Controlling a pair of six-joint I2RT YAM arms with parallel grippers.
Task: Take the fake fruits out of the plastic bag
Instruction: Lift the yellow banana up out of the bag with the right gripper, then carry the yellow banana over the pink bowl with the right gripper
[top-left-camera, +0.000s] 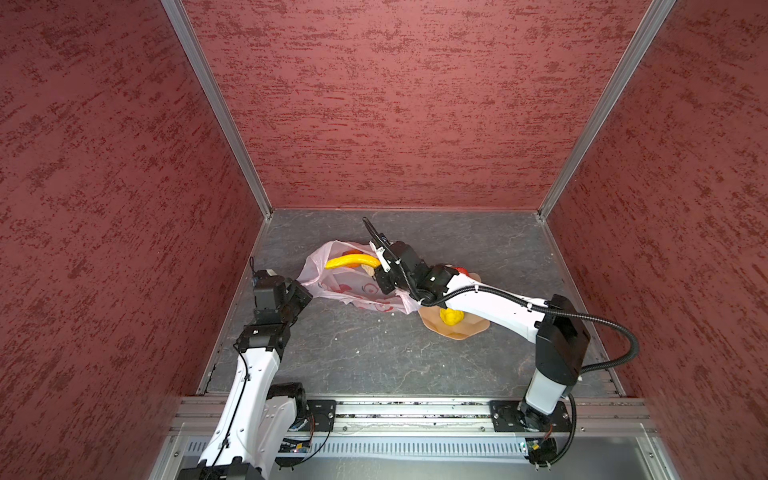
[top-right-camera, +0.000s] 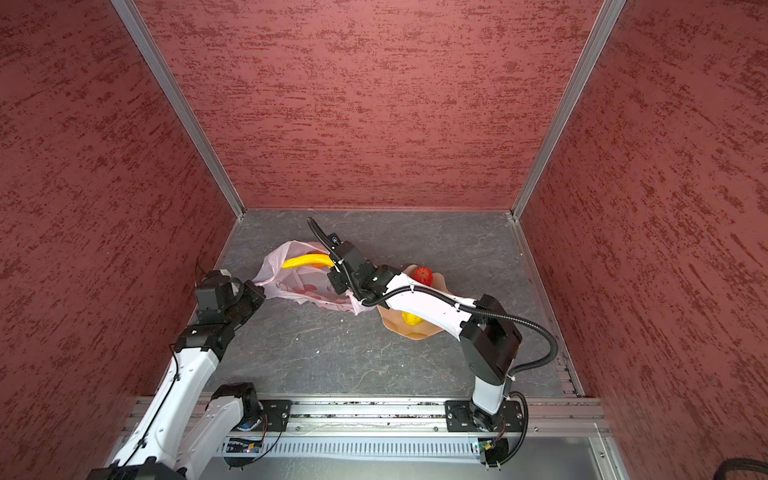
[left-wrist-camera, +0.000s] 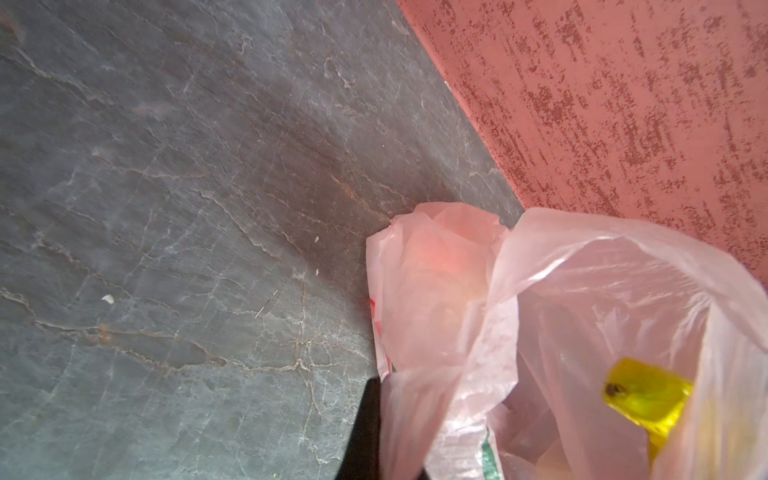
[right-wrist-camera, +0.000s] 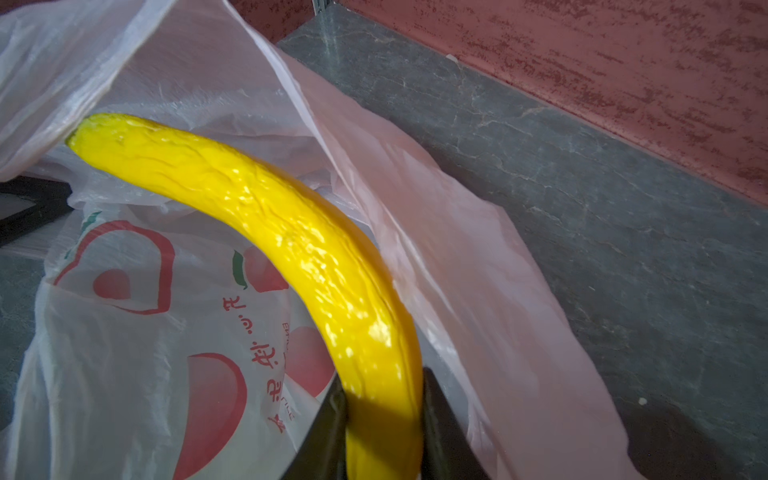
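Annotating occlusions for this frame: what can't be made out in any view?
- Fruits left in the plastic bag: film and the right gripper holding the banana cover them; only an orange bit and a tan bit show in a top view.
- Plate: right arm crosses it in both top views; fruit count there unclear.
- Left gripper: left wrist view shows one of its fingers, cut off by the edge; its pinch on the bag is under film.
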